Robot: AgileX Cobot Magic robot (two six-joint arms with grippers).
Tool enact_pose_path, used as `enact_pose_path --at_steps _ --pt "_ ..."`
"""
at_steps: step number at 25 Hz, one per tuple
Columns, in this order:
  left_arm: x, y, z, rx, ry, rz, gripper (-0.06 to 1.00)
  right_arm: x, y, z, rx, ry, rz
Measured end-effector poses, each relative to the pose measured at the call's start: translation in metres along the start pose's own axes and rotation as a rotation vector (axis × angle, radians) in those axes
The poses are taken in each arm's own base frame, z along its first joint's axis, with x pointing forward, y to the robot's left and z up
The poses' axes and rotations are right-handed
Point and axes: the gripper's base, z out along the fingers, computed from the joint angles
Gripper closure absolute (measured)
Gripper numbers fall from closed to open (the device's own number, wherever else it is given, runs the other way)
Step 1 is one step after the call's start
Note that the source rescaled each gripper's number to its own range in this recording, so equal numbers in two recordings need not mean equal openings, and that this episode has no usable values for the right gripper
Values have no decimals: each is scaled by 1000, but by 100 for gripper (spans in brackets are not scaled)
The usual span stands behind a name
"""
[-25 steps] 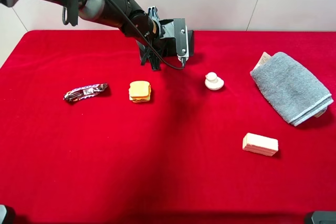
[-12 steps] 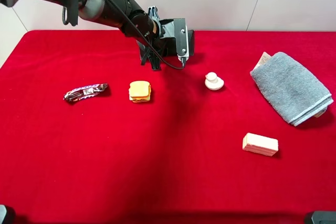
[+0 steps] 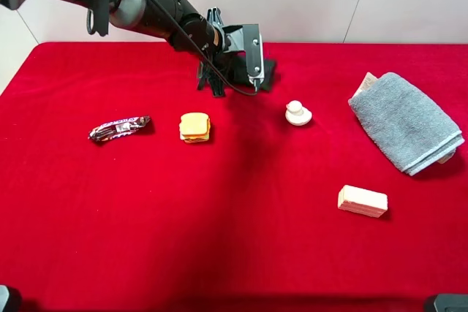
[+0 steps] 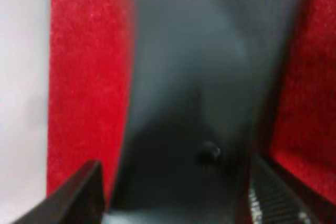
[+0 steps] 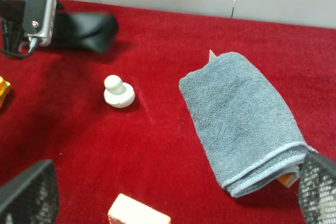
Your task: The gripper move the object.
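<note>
The object, a flat black glasses case [image 3: 266, 72], is at the far middle of the red table. In the left wrist view the case [image 4: 199, 87] fills the frame between the two dark fingers [image 4: 79, 195], with its small snap button [image 4: 209, 153] showing. My left gripper [image 3: 251, 71] is shut on the case and holds it tilted just above the cloth. The case also shows, blurred, in the right wrist view [image 5: 86, 29]. My right gripper [image 5: 170, 192] is open and empty, well away from the case. It is out of the exterior high view.
On the red table are a dark candy-bar wrapper [image 3: 119, 127], a small toy sandwich [image 3: 194, 127], a white knob-shaped piece [image 3: 297, 113], a folded grey towel [image 3: 406, 120] at the right, and a tan block [image 3: 362, 200] at the front right.
The left gripper has turned a little, and the case has swung out to the right and tilted. The other things have not moved.
</note>
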Motion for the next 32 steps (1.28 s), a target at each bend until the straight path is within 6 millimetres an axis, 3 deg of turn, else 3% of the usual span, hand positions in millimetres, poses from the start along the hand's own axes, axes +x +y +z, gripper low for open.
enact_pose_path --at_steps 11,28,32 --pt "0 0 0 -2 -2 0 22 0 0 0 0 0 0" --pt "0 0 0 1 -4 -50 19 0 0 0 0 0 0" --pt "-5 10 -12 -10 3 -51 19 0 0 0 0 0 0"
